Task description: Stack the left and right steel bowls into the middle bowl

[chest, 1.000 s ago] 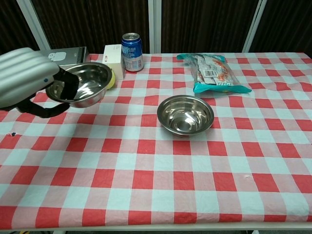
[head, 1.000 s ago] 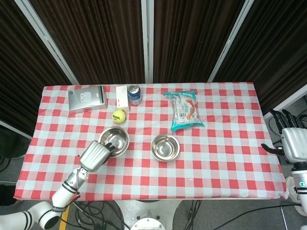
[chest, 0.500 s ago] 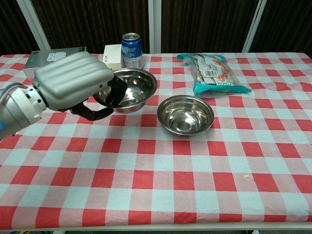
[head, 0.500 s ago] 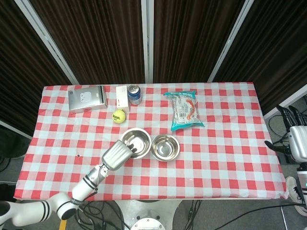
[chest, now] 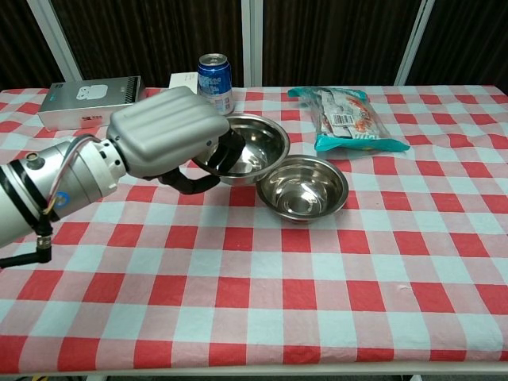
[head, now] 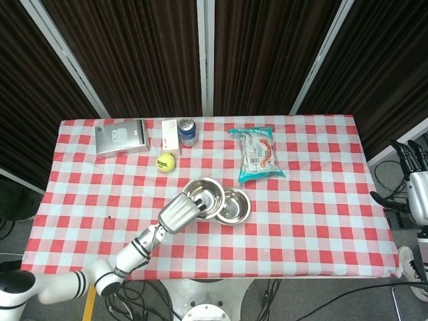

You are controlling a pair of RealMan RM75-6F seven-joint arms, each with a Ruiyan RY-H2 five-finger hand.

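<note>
Steel bowl (chest: 252,147) gripped by left hand (chest: 167,135), overlapping middle bowl (chest: 305,189); right hand (head: 420,190) state unclear

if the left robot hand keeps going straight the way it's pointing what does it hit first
Probably the middle bowl. The left robot hand holds a steel bowl by its rim and points right along the table, and that carried bowl's edge already looks close to the middle bowl's rim, though depth is unclear.

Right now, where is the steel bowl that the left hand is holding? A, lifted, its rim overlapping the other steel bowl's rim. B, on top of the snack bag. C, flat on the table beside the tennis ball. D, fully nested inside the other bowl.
A: the left hand holds the steel bowl tilted, overlapping the rim of the other bowl.
</note>
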